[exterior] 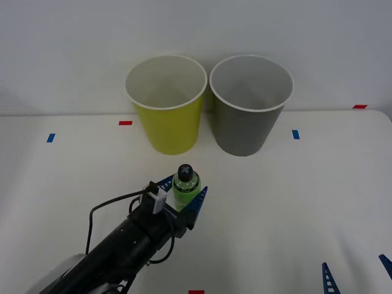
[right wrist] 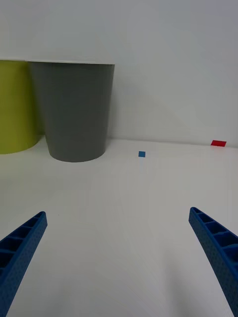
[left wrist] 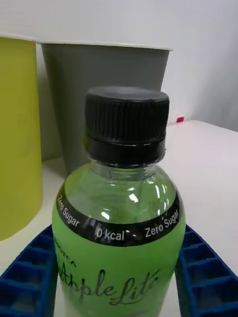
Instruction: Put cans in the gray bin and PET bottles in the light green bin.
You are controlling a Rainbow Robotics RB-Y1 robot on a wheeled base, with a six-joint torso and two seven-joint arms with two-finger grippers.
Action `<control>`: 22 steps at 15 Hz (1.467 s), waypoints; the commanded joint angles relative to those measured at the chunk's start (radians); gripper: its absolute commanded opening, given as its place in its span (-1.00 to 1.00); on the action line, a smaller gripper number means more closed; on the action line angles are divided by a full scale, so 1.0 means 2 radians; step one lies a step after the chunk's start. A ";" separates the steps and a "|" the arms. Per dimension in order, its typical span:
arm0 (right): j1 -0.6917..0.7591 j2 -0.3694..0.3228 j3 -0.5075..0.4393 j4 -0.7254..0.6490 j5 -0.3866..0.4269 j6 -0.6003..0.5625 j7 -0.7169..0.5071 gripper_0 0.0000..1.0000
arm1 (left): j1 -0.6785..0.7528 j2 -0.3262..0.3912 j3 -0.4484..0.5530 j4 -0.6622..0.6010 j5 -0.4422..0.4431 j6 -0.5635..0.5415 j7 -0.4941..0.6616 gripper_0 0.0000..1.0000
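The left gripper (exterior: 185,195) is closing around the PET bottle (exterior: 185,184), which is standing upright on the table (exterior: 73,177) just in front of the light green bin (exterior: 166,104); blue fingers (left wrist: 29,267) are on both sides of the green label; the gray bin (exterior: 250,104) is set just beside the lime one; the right gripper (right wrist: 119,257) is kept spread wide, low at the near right, holding nothing.
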 commanded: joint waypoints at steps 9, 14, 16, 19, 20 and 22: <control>0.000 0.000 0.000 0.000 0.000 0.000 0.000 1.00 | 0.005 0.013 0.044 -0.083 0.002 0.133 -0.004 -0.98; 0.000 0.000 0.000 0.000 0.000 0.000 0.000 1.00 | 0.004 0.043 0.106 -0.213 0.011 0.322 0.006 -0.99; 0.000 0.000 0.000 0.000 0.000 0.000 0.000 1.00 | 0.004 0.046 0.143 -0.258 0.022 0.395 0.010 -0.99; 0.000 0.000 0.000 0.000 0.000 0.000 0.000 1.00 | -0.004 0.033 0.216 -0.298 0.093 0.485 0.010 -0.99; 0.000 0.000 0.000 0.000 0.000 0.000 0.000 1.00 | -0.014 0.027 0.243 -0.309 0.111 0.521 0.009 -0.99; 0.000 0.000 0.000 0.000 0.000 0.000 0.000 1.00 | -0.039 0.015 0.287 -0.318 0.136 0.576 0.006 -1.00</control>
